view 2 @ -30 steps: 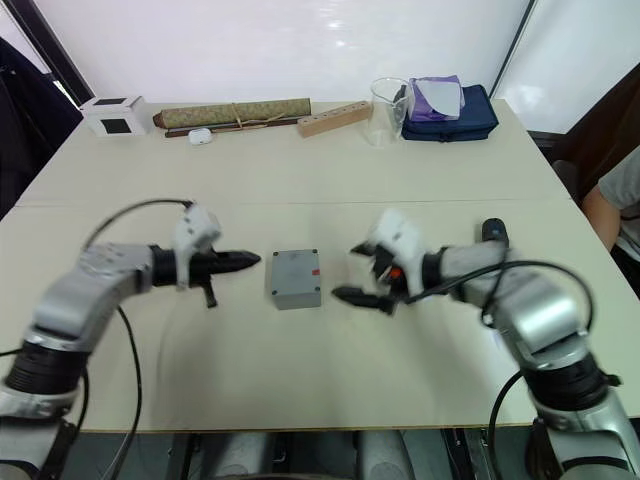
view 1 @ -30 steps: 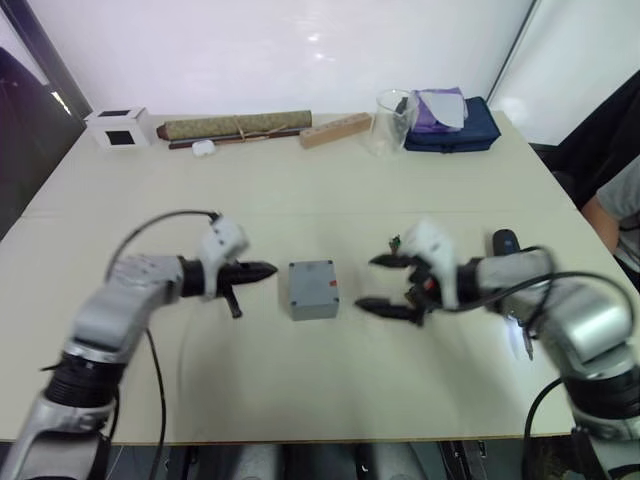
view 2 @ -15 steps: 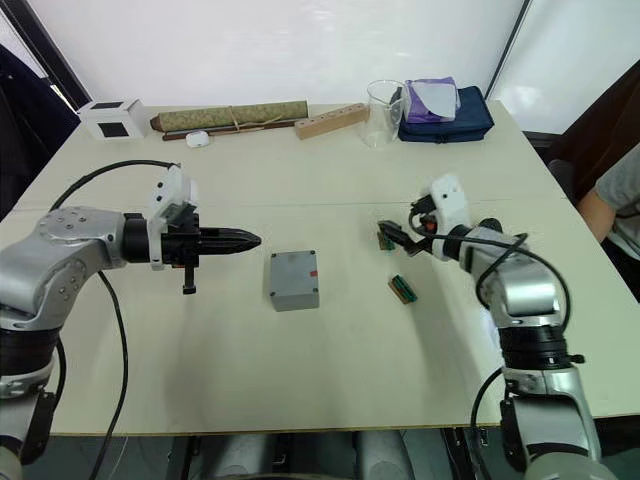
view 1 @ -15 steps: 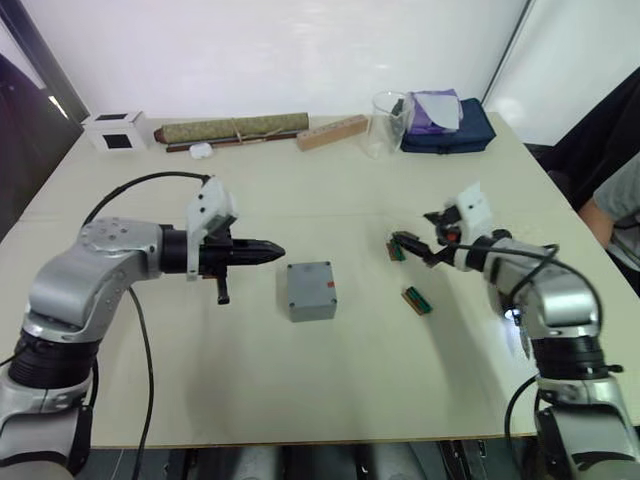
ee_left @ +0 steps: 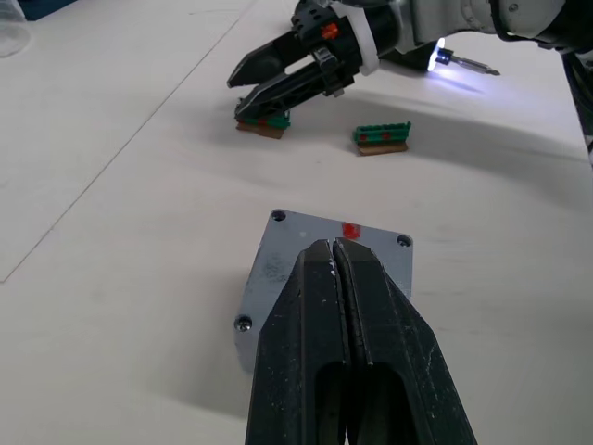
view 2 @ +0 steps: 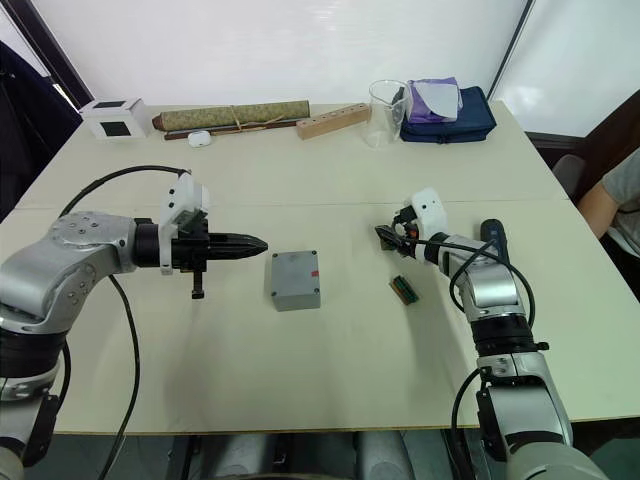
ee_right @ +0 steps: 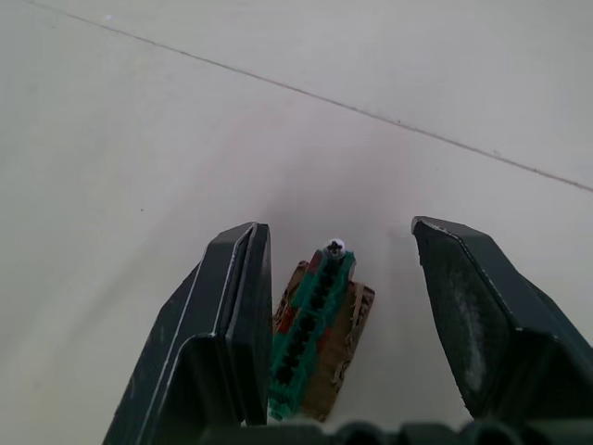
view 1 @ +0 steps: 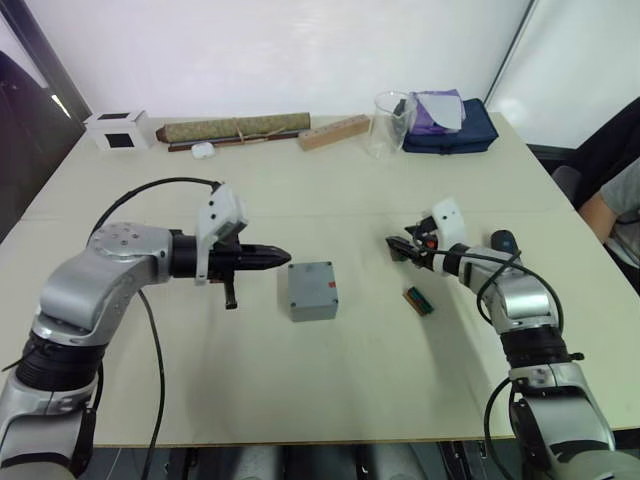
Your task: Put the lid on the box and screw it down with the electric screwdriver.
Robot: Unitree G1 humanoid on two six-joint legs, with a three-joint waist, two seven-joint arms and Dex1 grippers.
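The small square grey metal box [view 1: 312,290], rigid and slick, sits just ahead of the closed, empty left gripper [view 1: 283,259]; right gripper [ee_right: 338,306] gapes around a green connector block [ee_right: 315,334].

A pale beige table [view 1: 330,370] is carrying a closed grey box [view 1: 312,290] near its middle. Two small green connector blocks [view 1: 419,300] are lying to the robot's right of it. Along the far edge are sitting a white cube [view 1: 119,129], a rolled mat [view 1: 235,127], a wooden block [view 1: 335,131], a clear beaker [view 1: 391,122] and a navy pouch [view 1: 452,130].
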